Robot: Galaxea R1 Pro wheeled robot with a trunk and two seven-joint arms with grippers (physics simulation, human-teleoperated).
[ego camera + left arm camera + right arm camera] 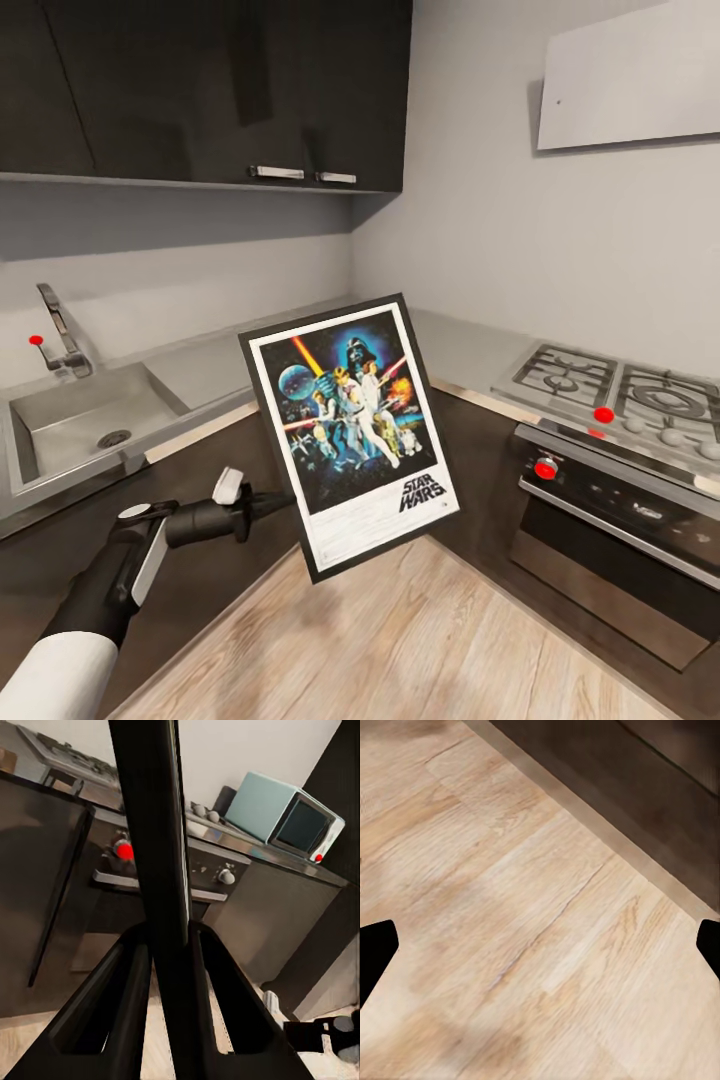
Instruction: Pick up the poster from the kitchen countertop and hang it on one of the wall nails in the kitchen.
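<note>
The poster (350,430), black-framed with a white border and the STAR WARS logo, hangs tilted in the air over the wood floor, in front of the corner of the kitchen countertop (205,368). My left gripper (283,499) is shut on its lower left edge. The left wrist view shows the poster (154,832) edge-on as a dark strip clamped between the two fingers (112,1009) of the left gripper (171,945). My right gripper (540,949) is open, its fingertips (375,952) spread wide above bare floor. The wall nails are out of view.
A sink (80,420) with a faucet (62,330) is set in the countertop at the left. A gas hob (620,390) and oven (620,530) stand at the right. Dark upper cabinets (220,90) hang above. A pale blue toaster oven (289,817) sits on a counter.
</note>
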